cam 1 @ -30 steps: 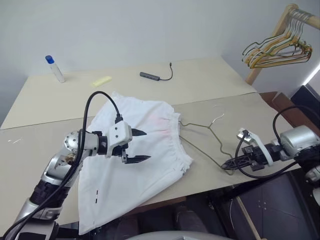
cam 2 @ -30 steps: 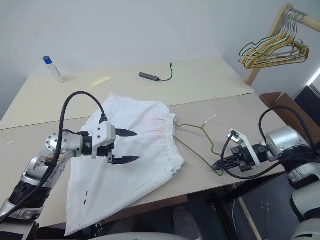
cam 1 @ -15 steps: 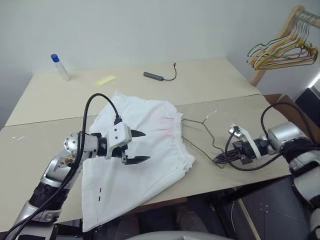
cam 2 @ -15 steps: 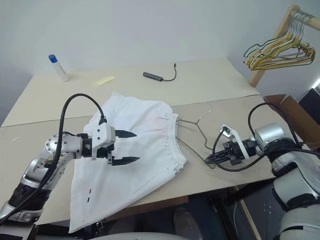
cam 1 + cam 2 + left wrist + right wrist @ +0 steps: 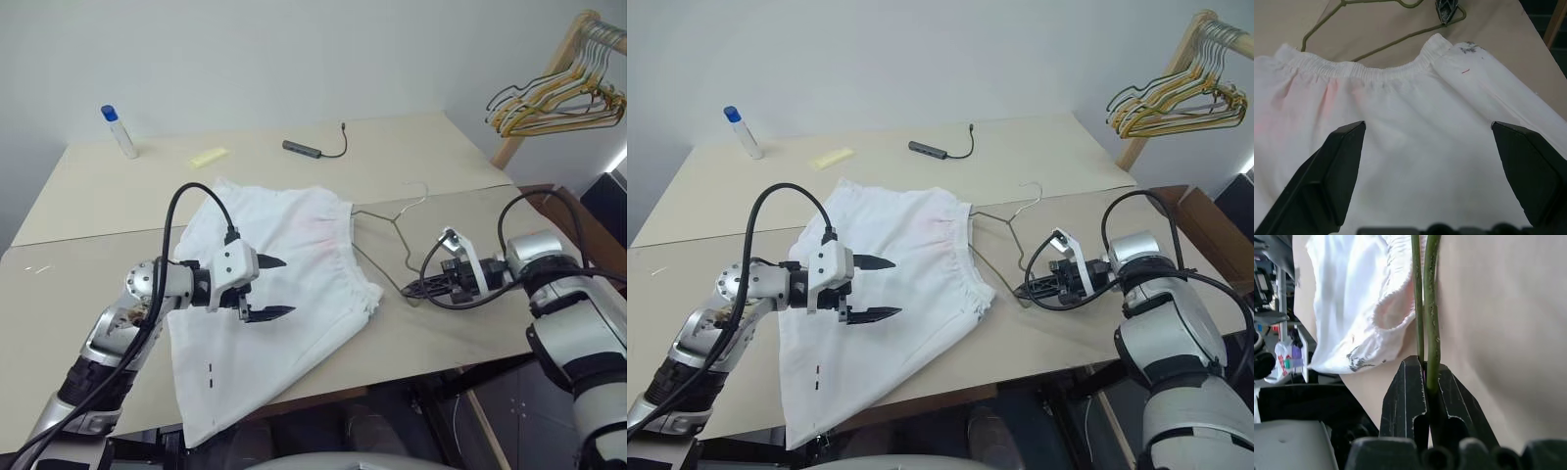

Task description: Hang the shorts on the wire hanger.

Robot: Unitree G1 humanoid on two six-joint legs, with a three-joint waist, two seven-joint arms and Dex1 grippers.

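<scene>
White shorts (image 5: 274, 284) lie on the table (image 5: 88, 196), right claw (image 5: 1027, 290) pinching wire hanger (image 5: 387, 250).

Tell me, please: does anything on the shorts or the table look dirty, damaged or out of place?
The shorts carry a faint pink smudge below the waistband and a dark grey scuff at one waistband corner. Two small dark dashes also stand out on the lower leg.

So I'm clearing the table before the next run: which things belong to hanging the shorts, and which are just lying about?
In the job:
- shorts
- wire hanger, pinched at its corner by the right gripper
- left gripper, open above the shorts

Lying about:
- blue-capped tube
- yellow slip
- cable adapter
- bunch of hangers
</scene>
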